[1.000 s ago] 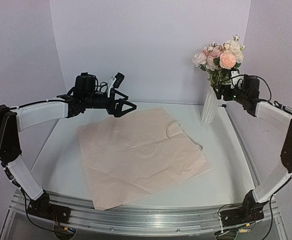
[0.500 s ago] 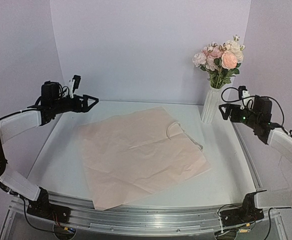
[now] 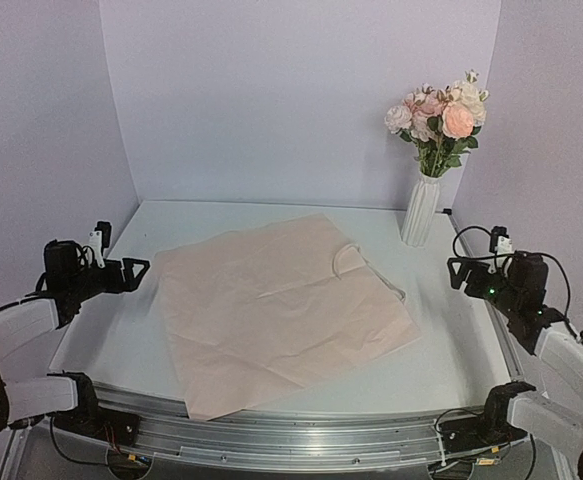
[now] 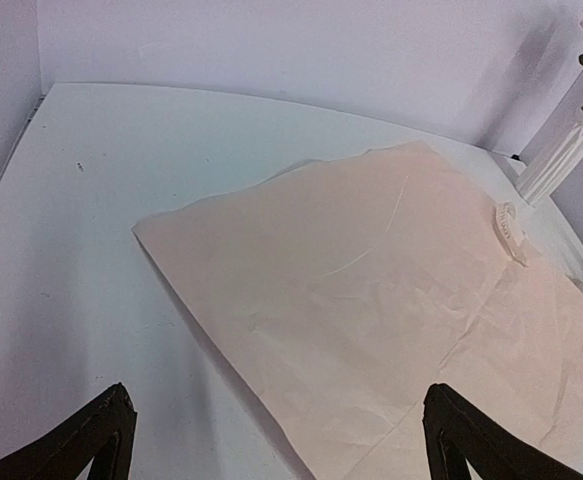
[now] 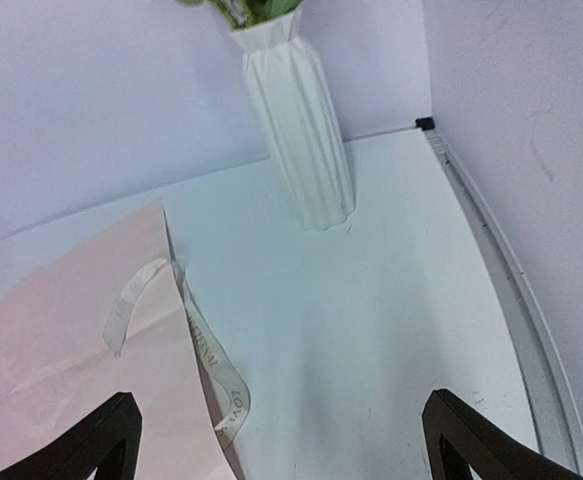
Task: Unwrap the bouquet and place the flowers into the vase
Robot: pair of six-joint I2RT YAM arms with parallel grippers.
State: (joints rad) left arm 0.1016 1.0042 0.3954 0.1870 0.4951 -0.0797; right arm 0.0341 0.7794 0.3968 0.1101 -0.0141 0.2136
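Pink wrapping paper (image 3: pixel 271 300) lies flat, unwrapped. We find the flowers (image 3: pixel 439 115) standing in the vase (image 3: pixel 420 212), far right. Left gripper (image 3: pixel 129 272) and right gripper (image 3: pixel 455 274) gape, empty. We judge only parking remains: keep the right arm clear of the vase.

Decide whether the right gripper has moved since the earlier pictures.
Yes. The right gripper has drawn back from the vase toward the near edge of the table, open.

Flowers (image 3: pixel 439 118) are standing in the vase (image 3: pixel 420 212), far right. Pink wrapping paper (image 3: pixel 281 305) is lying flat, with the ribbon (image 3: pixel 339 254) resting on it.
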